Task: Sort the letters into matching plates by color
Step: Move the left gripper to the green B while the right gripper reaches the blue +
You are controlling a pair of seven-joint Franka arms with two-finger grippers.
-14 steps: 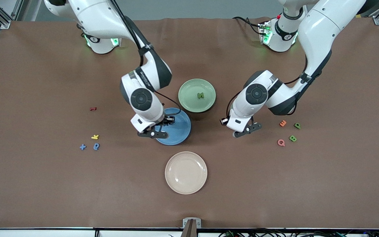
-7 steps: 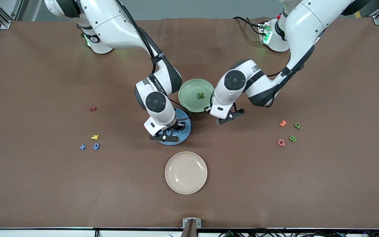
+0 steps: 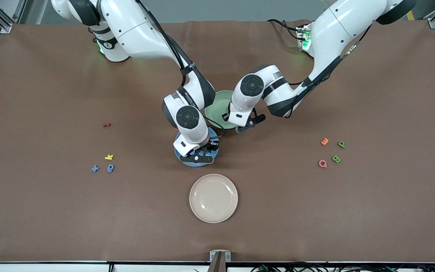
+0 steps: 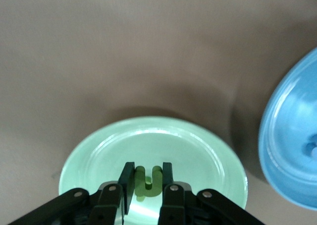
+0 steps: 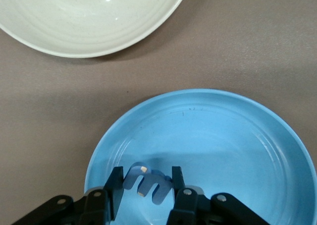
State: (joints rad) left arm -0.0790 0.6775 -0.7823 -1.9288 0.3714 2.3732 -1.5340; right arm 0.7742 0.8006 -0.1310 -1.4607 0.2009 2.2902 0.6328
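on the brown counter [image 3: 51, 211] toward the right arm's end lie a dark red letter [image 3: 106, 124], a yellow letter [image 3: 108, 157] and two blue ones, a plus [image 3: 95, 169] and an e-shape [image 3: 110, 167]. the right claw [image 5: 146, 188] is over the blue plate [image 3: 214, 151], clamped on a blue letter [image 5: 146, 181]. nearer the front camera sits the cream plate [image 3: 213, 198]. the left claw [image 4: 147, 183] is over the green plate [image 4: 198, 150], pinching a green letter [image 4: 147, 180]. toward the left arm's end lie an orange letter [image 3: 324, 141], a pink letter [image 3: 322, 163] and two green letters [image 3: 341, 144] [image 3: 336, 159].
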